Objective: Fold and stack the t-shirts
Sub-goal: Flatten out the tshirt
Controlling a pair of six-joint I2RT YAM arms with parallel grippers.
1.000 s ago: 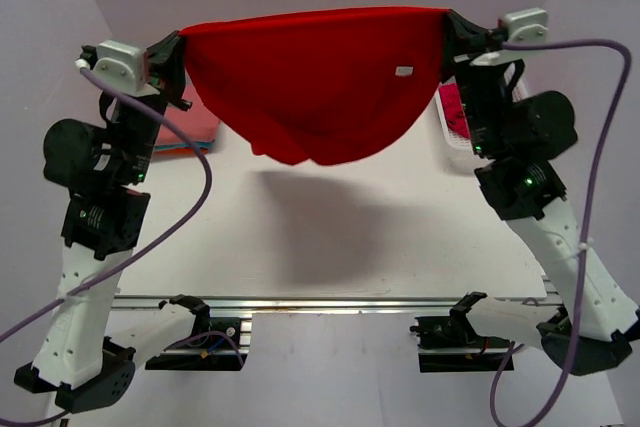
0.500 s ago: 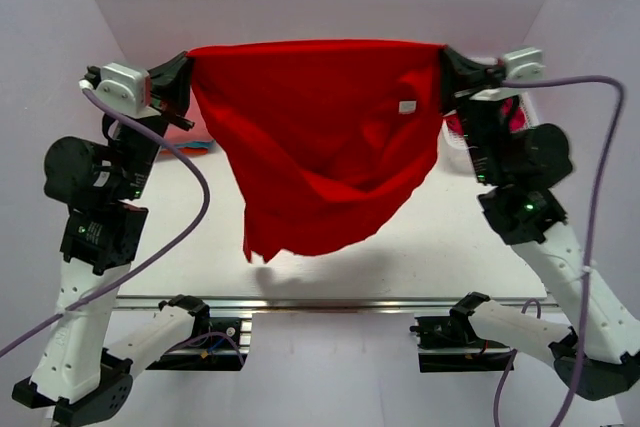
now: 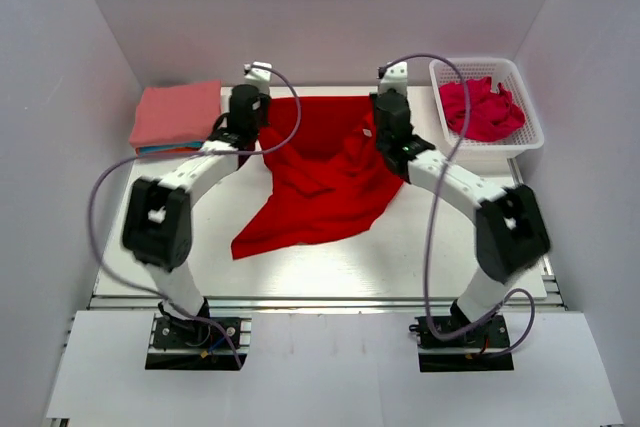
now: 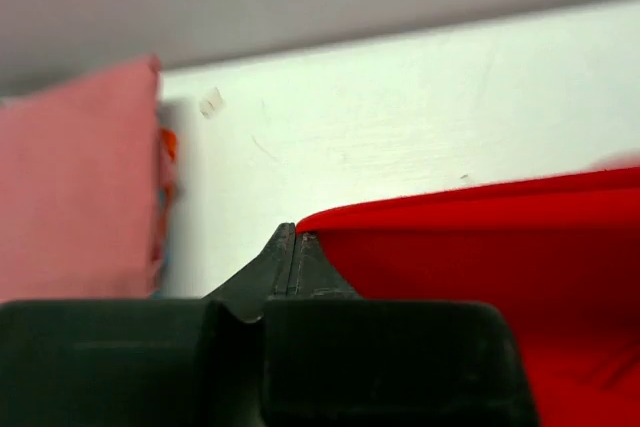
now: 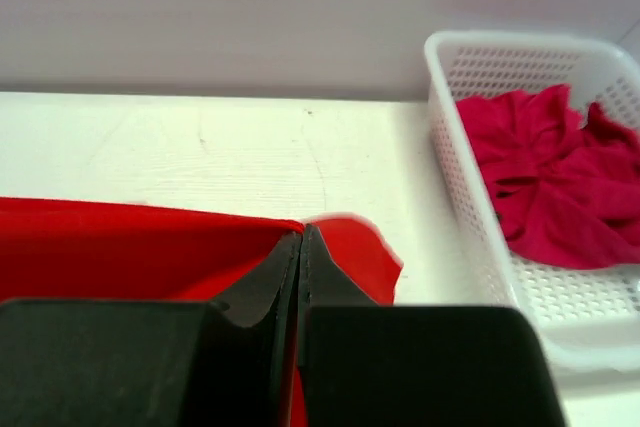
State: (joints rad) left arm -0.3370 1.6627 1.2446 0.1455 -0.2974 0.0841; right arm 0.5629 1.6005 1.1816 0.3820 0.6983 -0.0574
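Red cloth takes up the middle of the table (image 3: pixel 330 269): one red shirt (image 3: pixel 320 182) lies there, with its far edge drawn straight. Its near part is rumpled and trails to a point at the left front.

Two grippers hold that far edge, one near each end. The left gripper (image 4: pixel 293 247) has its fingers pressed fully together on the far left corner. The right gripper (image 5: pixel 301 247) is clamped just as tight near the far right corner, with red cloth on both sides of its tips.

One folded pile (image 3: pixel 177 114) sits at the far left, apart from the red shirt. It is salmon-pink on top, with thin orange and teal edges beneath. One white basket (image 3: pixel 478 64) at the far right holds crumpled crimson-pink cloth (image 3: pixel 482 112); how many shirts that is cannot be told.

The left arm (image 3: pixel 160 222) and right arm (image 3: pixel 510 232) reach across the table and cover the shirt's far corners from above. In each wrist view the gripper's black body hides the cloth below it.
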